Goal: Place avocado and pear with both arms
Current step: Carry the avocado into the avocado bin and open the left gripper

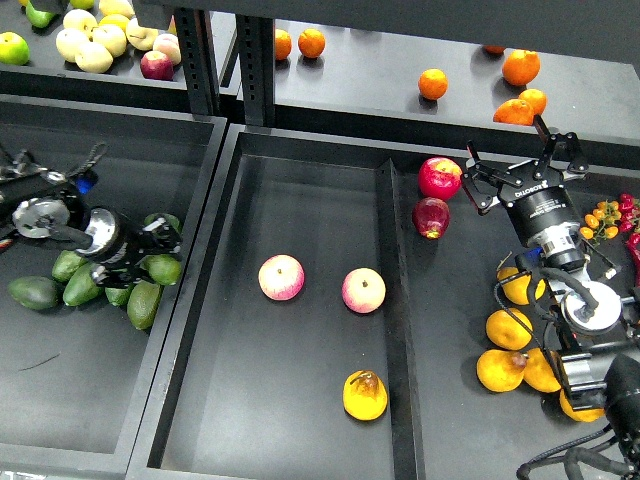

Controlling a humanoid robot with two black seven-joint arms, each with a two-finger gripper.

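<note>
The pear (365, 395), yellow-orange with a reddish blotch, lies at the front of the middle tray (300, 190). My left gripper (155, 252) is over the avocado pile in the left bin (110, 140). It looks shut on a bright-green avocado (164, 269) at its tip, though the fingers are dark. Several more avocados (36, 292) lie around it. My right gripper (517, 160) is open and empty, above the right compartment, right of two red apples (440, 177).
Two pink-yellow apples (282, 277) (364, 290) lie mid-tray. A divider wall (392, 300) separates the right compartment, which holds yellow fruits (509, 330). Oranges (433, 84) and pale apples (95, 45) lie on the back shelf, behind upright posts (200, 55).
</note>
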